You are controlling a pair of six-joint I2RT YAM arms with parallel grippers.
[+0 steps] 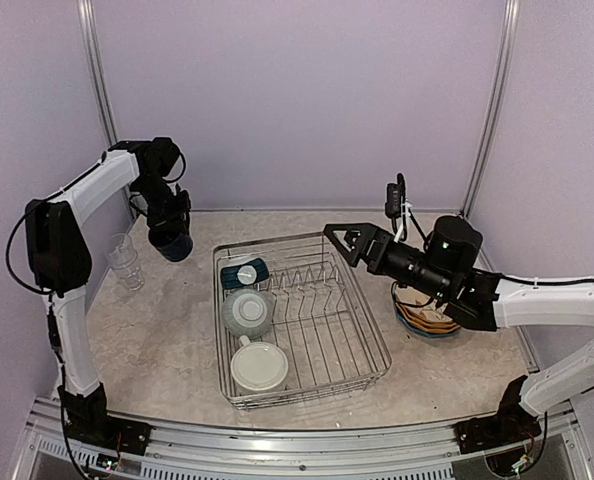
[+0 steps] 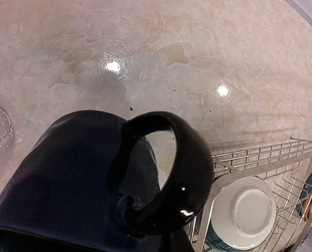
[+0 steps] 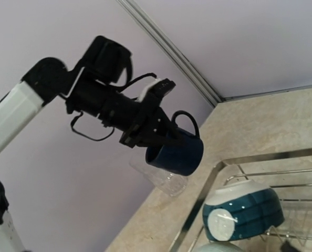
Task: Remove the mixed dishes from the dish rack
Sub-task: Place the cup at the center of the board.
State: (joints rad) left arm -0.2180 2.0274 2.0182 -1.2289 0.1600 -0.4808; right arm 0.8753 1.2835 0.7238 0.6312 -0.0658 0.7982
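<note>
Clenched on the tilted navy mug (image 1: 174, 244), the left gripper (image 1: 167, 222) hangs above the bare table (image 1: 157, 350), with the clear glass tumblers (image 1: 124, 260) at its 8 o'clock, the dish rack (image 1: 307, 386) at 4 o'clock, and the right gripper (image 1: 339, 245) gaping empty.

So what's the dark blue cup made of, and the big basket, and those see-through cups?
The navy mug: probably glazed ceramic; it is glossy, with bright light spots on its handle.
The dish rack: metal wire, silvery and shiny, likely chrome or steel.
The clear tumblers: glass or clear plastic; fully see-through, so I can't tell which.
</note>
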